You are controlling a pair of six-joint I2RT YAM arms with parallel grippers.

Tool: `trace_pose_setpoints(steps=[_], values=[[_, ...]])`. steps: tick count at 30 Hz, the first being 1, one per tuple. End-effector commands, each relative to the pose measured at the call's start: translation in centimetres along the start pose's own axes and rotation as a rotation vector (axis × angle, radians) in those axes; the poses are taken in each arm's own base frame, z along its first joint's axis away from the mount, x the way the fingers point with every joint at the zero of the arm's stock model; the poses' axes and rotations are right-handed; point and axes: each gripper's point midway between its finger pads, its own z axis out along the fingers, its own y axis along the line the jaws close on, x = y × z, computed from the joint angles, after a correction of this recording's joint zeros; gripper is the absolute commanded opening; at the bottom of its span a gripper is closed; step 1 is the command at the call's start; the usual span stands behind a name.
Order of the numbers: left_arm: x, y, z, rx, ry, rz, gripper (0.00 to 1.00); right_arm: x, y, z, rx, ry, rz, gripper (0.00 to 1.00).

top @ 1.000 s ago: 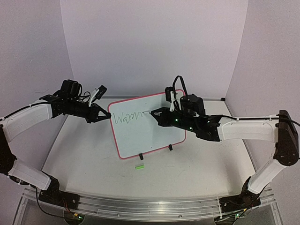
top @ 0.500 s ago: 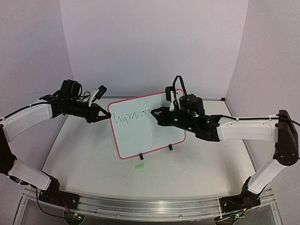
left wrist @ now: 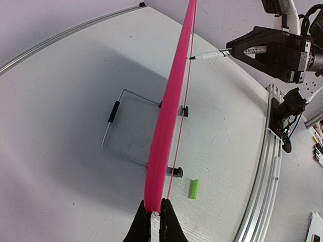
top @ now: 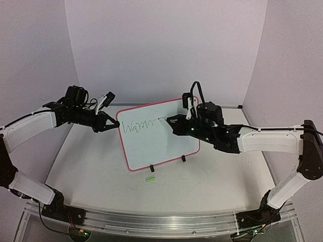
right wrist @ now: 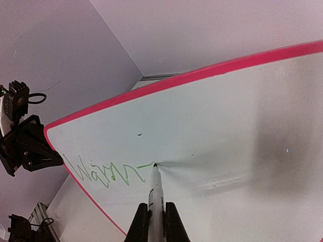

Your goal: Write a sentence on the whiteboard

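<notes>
I see the whiteboard [top: 160, 141] standing around the middle of the counter, with my left gripper [top: 113, 124] pinched on its left frame. My right gripper [top: 170, 121] is clamped on the marker [right wrist: 156, 194]. The marker's tip touches the board at the end of the green sentence [right wrist: 103, 174], which reads "Warm".

Face of the whiteboard [right wrist: 217, 116] ahead of the marker [right wrist: 156, 196] tip: glossy white, smooth; frame smooth red-pink plastic. Marker barrel: smooth white plastic. Table [left wrist: 60, 101] below the marker matt white, faintly grained; wire stand [left wrist: 113, 111] behind the board thin bare metal.
</notes>
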Motion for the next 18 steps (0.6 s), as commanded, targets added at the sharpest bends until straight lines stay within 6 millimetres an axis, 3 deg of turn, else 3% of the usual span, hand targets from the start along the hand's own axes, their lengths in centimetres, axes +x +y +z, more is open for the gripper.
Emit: trace_pose_setpoints(steps=[1,7,18], values=[[1.0,-0.4,0.7,0.002,0.053,0.011,0.00,-2.2,1.9,-1.6,-0.081,-0.038,0.000,0.00],[0.9,-0.4,0.6,-0.001,0.051,0.014,0.00,-2.8,3.1,-0.9,-0.117,-0.036,-0.003,0.00],[1.0,-0.4,0.6,-0.002,0.052,0.015,0.00,-2.4,1.9,0.7,-0.072,-0.022,-0.003,0.00]])
